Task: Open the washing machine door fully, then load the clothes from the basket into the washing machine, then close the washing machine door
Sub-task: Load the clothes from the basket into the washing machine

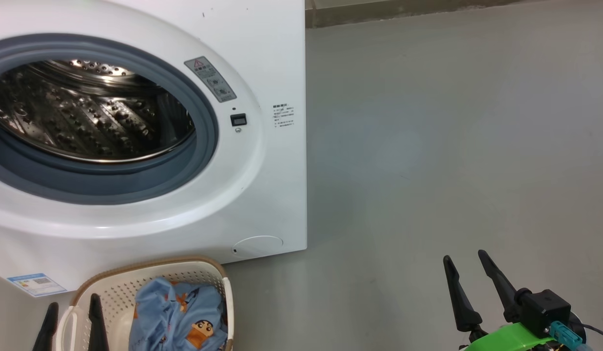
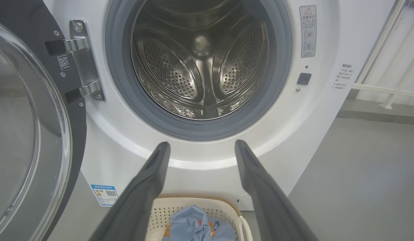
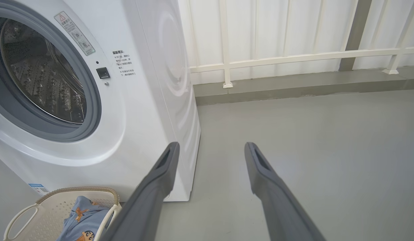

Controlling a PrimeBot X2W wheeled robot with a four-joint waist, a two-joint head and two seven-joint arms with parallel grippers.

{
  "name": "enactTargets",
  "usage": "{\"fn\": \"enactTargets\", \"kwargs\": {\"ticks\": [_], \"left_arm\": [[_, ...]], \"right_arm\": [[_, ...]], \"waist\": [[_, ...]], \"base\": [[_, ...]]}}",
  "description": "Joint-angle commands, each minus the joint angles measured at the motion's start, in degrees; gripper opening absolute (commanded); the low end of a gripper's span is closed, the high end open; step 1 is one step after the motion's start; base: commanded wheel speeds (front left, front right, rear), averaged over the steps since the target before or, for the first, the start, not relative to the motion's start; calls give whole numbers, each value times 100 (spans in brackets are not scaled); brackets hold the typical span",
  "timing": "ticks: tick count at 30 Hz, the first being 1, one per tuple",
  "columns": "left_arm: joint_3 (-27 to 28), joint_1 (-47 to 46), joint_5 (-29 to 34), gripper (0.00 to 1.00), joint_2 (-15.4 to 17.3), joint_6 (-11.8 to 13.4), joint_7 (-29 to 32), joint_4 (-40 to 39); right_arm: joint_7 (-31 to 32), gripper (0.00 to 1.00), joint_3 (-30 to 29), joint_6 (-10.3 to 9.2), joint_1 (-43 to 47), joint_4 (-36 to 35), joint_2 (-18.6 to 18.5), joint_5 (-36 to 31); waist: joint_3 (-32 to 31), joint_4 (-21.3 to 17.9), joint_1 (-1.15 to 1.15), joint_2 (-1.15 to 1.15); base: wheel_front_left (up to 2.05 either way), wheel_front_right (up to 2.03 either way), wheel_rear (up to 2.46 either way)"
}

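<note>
The washing machine [image 1: 267,63] is seen standing on the grey floor [image 1: 452,146], with its steel perforated drum [image 1: 87,112] exposed inside the grey-blue gasket [image 1: 206,146]. The washing machine door [image 2: 29,127] is swung wide open on its metal hinge [image 2: 83,60] at the left of the left wrist view, with its bulging glass window turned outward. The basket [image 1: 150,265] is set on the floor just in front of the machine, below the drum opening. The clothes [image 1: 179,312] are bunched in its right half: light blue fabric printed with cartoon faces and orange patches. The left tool [image 1: 73,314] is held with its two fingers apart, gripping nothing, at the basket's left handle. Whether it is touching the rim or merely over it cannot be judged from the head view. The right tool [image 1: 464,265] is likewise spread and holds nothing. It is kept over bare floor to the right of the machine, well apart from the basket. A white railing [image 3: 294,57] is seen along the wall beyond the machine's side panel.
</note>
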Motion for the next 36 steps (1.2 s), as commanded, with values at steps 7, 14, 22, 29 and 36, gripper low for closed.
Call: {"fn": "enactTargets", "kwargs": {"ticks": [7, 14, 22, 29, 36], "left_arm": [[75, -44, -28, 100, 55, -15, -32, -97], [3, -40, -9, 100, 55, -15, -32, -77], [-86, -145, -37, 100, 55, -15, -32, 7], [-246, -435, -131, 100, 124, -15, -32, 214], [-379, -948, -330, 100, 336, -15, -32, 602]], "right_arm": [[-44, 100, 182, 17, -122, -119, -18, -2], [-44, 100, 159, 17, -111, -130, -18, -23], [-44, 100, 114, 17, -212, -142, -18, -11], [-44, 100, 179, 17, -357, -152, -18, 45], [-44, 100, 217, 17, -622, -259, -18, 60]], "waist": [[-3, 19, 0, 0], [69, 25, 0, 0], [361, 7, 0, 0], [847, -25, 0, 0], [1459, -130, 0, 0]], "base": [[0, 0, 0], [0, 0, 0], [0, 0, 0], [0, 0, 0], [0, 0, 0]]}}
